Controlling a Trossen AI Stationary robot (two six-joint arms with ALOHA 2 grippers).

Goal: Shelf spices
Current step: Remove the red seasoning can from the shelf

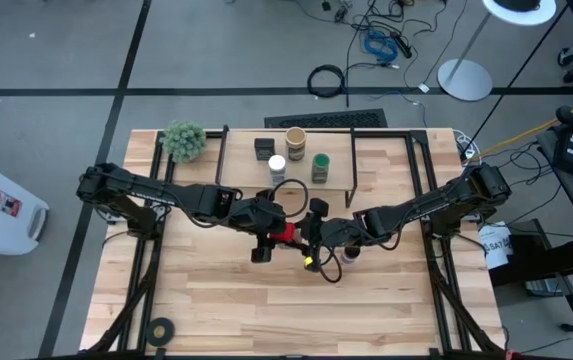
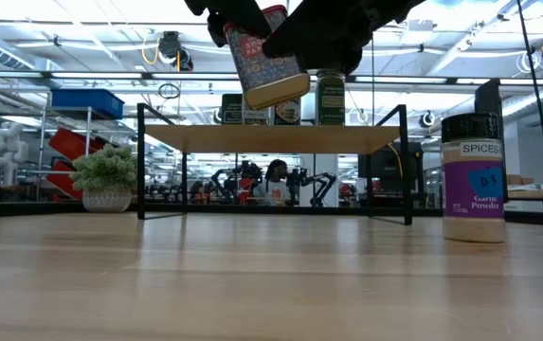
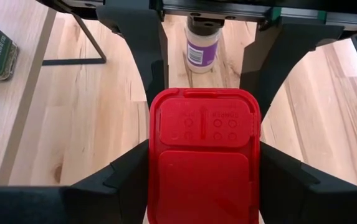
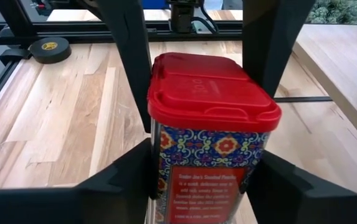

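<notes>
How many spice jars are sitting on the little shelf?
4 on the shelf: dark square tin, tan cylinder, white-lidded jar, green-lidded jar. None looks hidden.

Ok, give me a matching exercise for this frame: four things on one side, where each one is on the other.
1 red tin
2 garlic powder jar
3 green-lidded jar
4 tape roll

a lying flat by a corner of the table
b on the shelf
c up in the air
d upright on the table

Pairs: 1-c, 2-d, 3-b, 4-a
</notes>
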